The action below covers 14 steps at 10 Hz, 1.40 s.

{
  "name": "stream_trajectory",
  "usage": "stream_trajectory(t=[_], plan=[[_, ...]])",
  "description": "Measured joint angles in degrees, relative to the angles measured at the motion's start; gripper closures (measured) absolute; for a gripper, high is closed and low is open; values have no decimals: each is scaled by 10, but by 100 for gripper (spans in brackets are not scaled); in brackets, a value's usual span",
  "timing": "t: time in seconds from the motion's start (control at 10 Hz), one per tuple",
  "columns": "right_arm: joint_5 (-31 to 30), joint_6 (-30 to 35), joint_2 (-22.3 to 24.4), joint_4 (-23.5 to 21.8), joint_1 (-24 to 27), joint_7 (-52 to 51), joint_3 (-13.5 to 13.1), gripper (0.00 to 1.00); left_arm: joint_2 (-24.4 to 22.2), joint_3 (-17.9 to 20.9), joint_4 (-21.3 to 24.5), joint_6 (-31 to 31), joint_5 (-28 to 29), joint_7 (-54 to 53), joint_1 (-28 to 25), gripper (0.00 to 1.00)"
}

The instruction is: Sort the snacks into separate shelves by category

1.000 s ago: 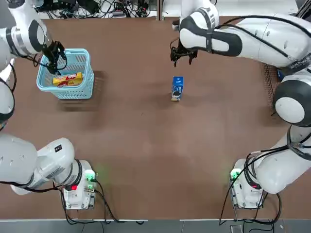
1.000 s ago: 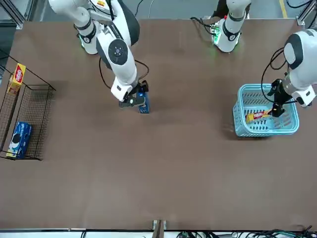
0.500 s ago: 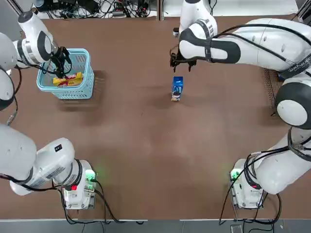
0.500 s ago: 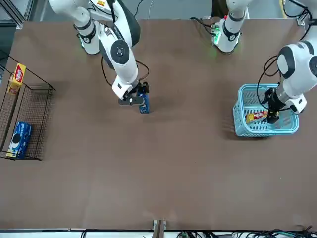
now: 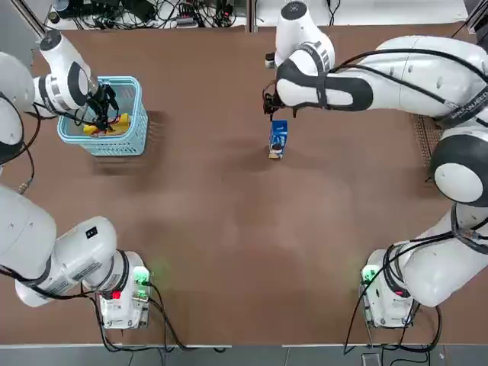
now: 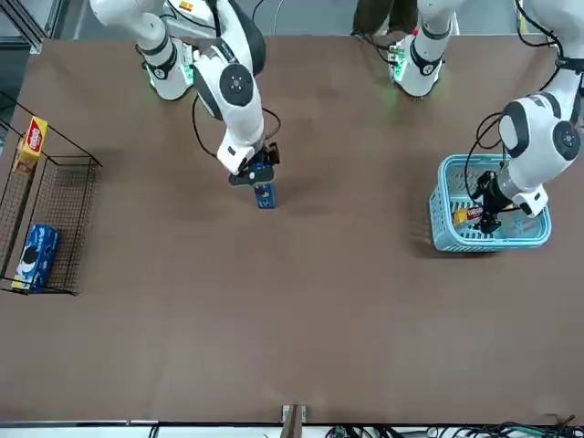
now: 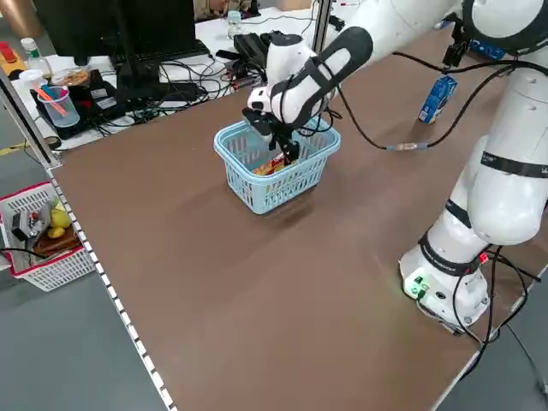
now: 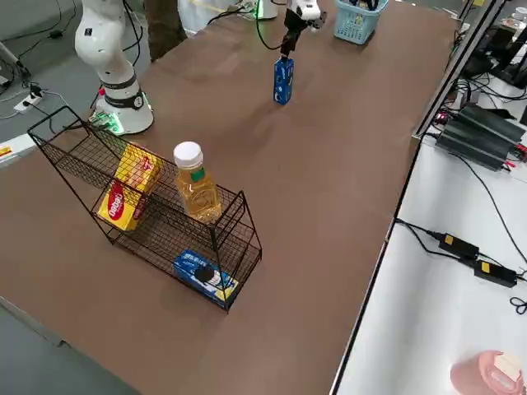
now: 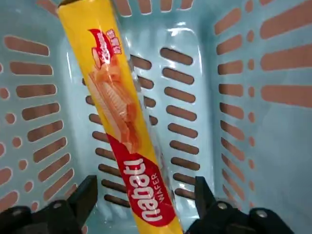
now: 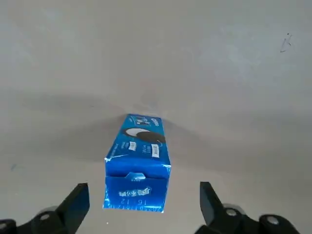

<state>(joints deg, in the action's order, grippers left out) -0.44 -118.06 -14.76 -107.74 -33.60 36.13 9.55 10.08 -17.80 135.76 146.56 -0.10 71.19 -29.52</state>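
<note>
Your L pincer is open, over the basket, fingers either side of the yellow box lying in there, nothing gripped. The basket's walls stand all round it, so mind the rim. Your R pincer is open too, w/ the blue pack between but clear of its fingers, on the desk; nothing gripped there either.

Farther out, on your R side of the desk, is the wire rack: yellow packs + a bottle on the upper tier, another blue pack on the lower. Its thin mesh + frame bars are in the way of anything going in from the sides.

Beyond the desk's far edge: cables, a monitor etc. Someone's legs show behind the desk, robot side, btwn the arm bases.
</note>
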Motion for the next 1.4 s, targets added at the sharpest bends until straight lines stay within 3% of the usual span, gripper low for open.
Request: stream_trajectory(t=[0.3,0.6,0.7,0.9,1.2,1.4], plan=[[-2,-14,0,-1,2,0,-5,0,24,0,3,45,0,0,0,19],[-4,-25,0,-1,9,0,-8,0,35,0,3,57,0,0,0,35],[-4,-27,0,-1,11,0,-8,0,35,0,3,57,0,0,0,53],[-4,-28,2,-1,12,0,-9,0,35,0,2,57,0,-1,0,67],[-4,-29,11,-1,16,0,-10,0,34,-1,-1,48,7,-2,0,71],[-4,-29,11,-2,15,0,-9,0,22,-1,-17,-1,9,-2,0,71]])
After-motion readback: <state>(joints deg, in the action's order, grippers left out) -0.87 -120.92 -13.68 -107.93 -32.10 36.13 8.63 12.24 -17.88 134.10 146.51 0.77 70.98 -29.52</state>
